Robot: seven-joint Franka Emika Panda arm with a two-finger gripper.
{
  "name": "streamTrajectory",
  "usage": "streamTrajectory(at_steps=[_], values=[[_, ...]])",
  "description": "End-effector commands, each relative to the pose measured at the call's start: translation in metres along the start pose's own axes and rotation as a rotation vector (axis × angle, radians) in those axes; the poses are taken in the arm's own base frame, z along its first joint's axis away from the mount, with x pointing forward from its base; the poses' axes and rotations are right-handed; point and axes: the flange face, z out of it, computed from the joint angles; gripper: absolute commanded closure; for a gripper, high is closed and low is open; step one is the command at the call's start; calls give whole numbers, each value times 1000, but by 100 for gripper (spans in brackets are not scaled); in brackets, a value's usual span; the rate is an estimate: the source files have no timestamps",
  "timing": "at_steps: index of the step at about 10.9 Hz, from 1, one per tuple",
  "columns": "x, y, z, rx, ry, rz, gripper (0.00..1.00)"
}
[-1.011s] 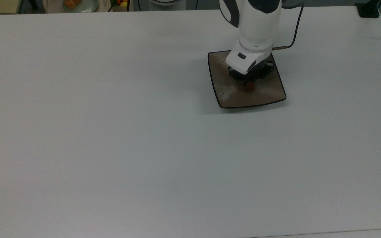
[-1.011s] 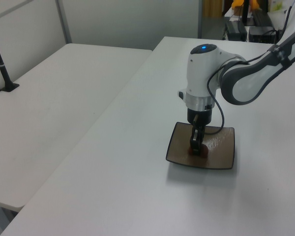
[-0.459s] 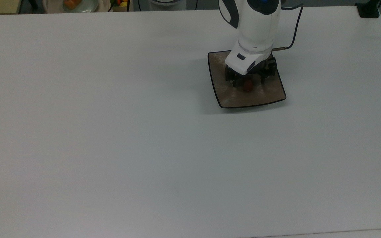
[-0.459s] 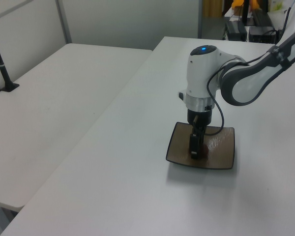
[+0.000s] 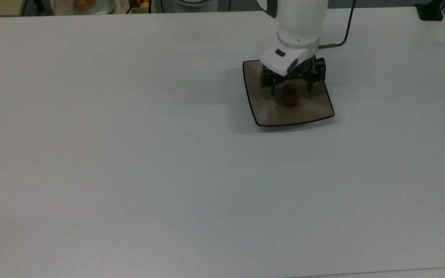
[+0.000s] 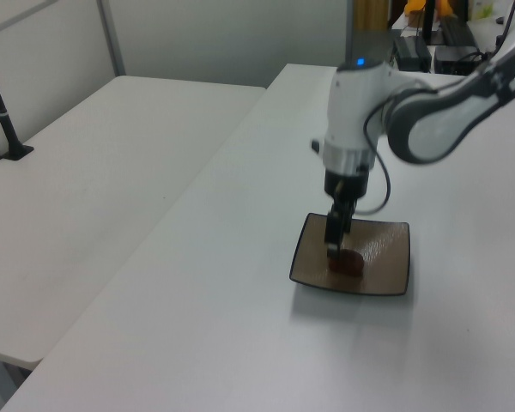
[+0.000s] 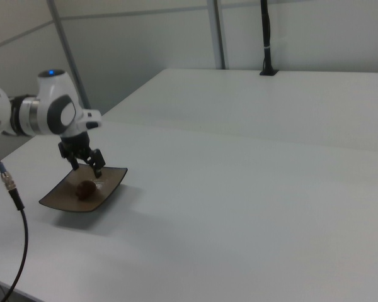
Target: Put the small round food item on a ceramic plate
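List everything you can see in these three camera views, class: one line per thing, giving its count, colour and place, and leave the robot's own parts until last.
Table: one, white, under the whole scene.
Ceramic plate: one, square, tan-brown with a black rim, on the table towards the top view's right.
Small round food item: one, dark reddish-brown, lying on the ceramic plate, free of the jaws.
Second table: one, white, at the left view's left.
Black post: one, standing on the far table in the right view.
Round pale plate: one, holding orange food, at the top view's upper edge.
Cable: one, black, beside the arm.
Robot arm: one, white and grey.
Gripper: one, black, jaws open just above the food item.
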Motion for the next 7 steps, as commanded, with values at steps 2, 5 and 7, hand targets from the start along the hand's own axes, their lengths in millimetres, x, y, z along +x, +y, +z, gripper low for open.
streamTrajectory(at_steps=[2,5,7], values=[[-11,62,-133,-54,-31,106,0],[-26,126,-202,-76,-35,182,0],[-32,172,-226,-78,-47,148,0]])
